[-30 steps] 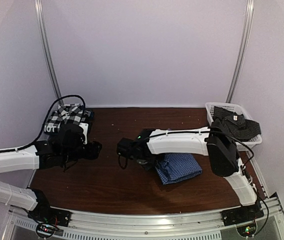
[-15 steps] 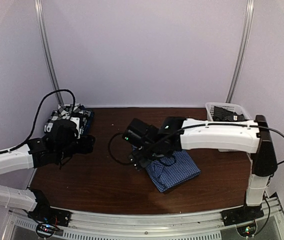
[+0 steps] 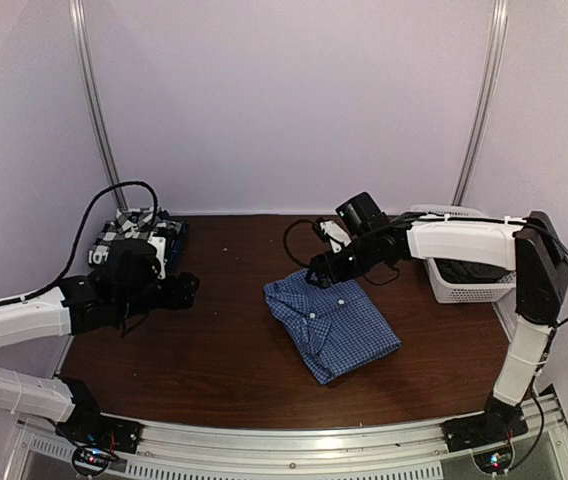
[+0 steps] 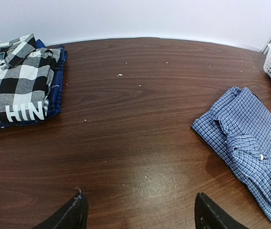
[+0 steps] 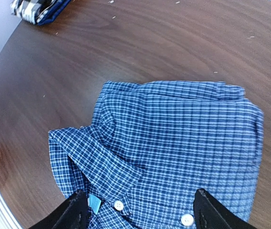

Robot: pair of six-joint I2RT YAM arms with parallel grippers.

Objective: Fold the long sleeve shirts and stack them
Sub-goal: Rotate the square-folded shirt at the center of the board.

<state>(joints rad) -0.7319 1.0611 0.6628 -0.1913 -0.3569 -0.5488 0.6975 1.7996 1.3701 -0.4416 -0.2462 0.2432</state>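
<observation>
1. Lying near the middle of the brown table [image 3: 214,365], the blue fine-check shirt [image 3: 334,325] was folded into a compact rectangle. Its collar end pointed toward the far left and its white buttons faced up.
2. The right gripper [image 3: 320,274] was positioned over the collar end of that shirt. In the right wrist view its two fingers [image 5: 78,212] stood wide apart on either side of the button placket. Nothing was clamped between them, so the hand was released. The fingertips were clear of the cloth.
3. The left gripper [image 3: 186,290] was located on the left side of the table, well apart from the blue fine-check shirt. In the left wrist view its fingers [image 4: 76,214] were spread over bare wood, so this hand was also released and empty.
4. A stack of two folded shirts occupied the far left corner of the table. The black-and-white plaid shirt [image 4: 16,71] lay on top. The navy shirt [image 4: 57,90] beneath it showed along the right edge, and white block letters were visible at the near edge of the stack.
5. A white mesh basket [image 3: 462,292] stood at the far right edge of the table, partly hidden by the right arm. A dark garment [image 3: 476,272] lay inside it, and its details could not be made out.
</observation>
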